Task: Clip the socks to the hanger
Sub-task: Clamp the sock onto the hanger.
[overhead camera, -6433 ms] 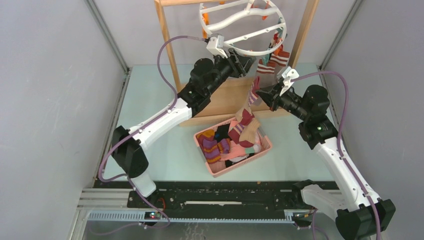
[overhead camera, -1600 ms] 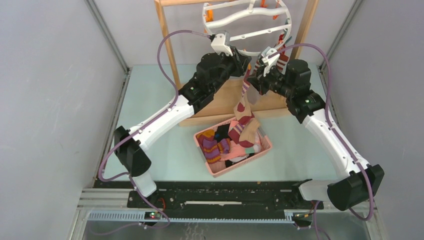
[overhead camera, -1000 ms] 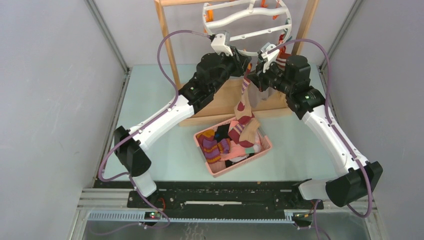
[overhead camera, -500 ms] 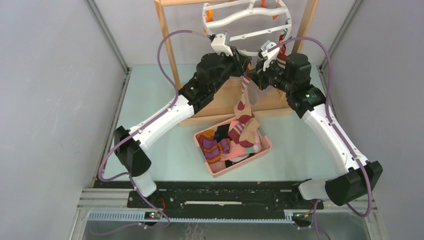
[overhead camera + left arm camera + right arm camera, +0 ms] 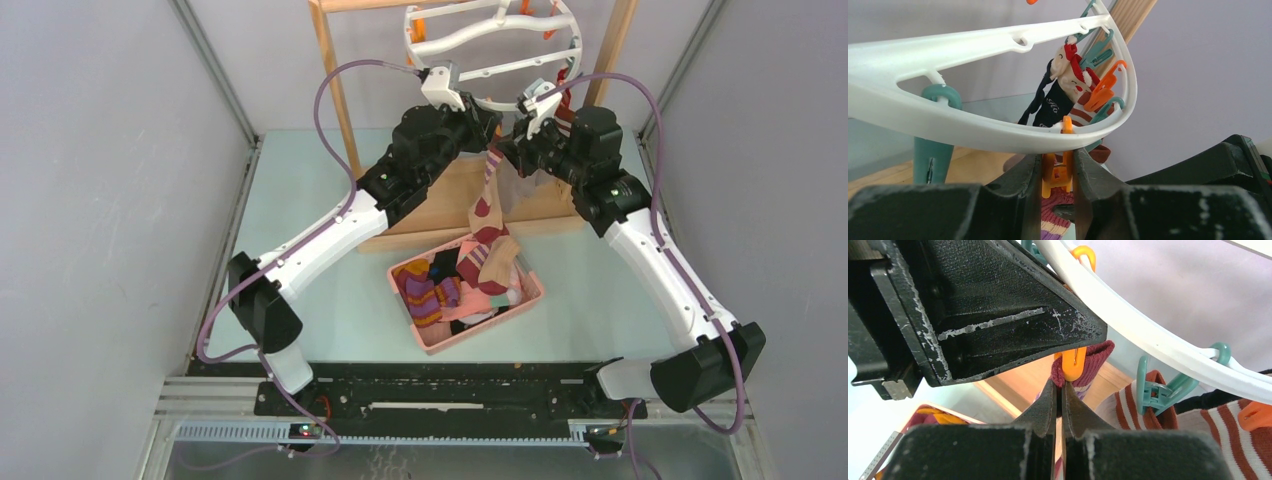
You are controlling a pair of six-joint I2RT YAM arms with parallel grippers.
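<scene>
Between grey walls, on a pale green table, a wooden rack carries the white hanger. A pink basket of socks sits in front. The left gripper squeezes an orange clip under the hanger's rim. The right gripper is clenched on a striped sock by its maroon cuff, which touches that clip and is perhaps already between its tips.

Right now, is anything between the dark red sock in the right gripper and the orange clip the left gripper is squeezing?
Nothing visible does. The right gripper holds the cuff of the dark red fabric sock right at the orange plastic clip, which the left gripper pinches under the white plastic ring hanger.
</scene>
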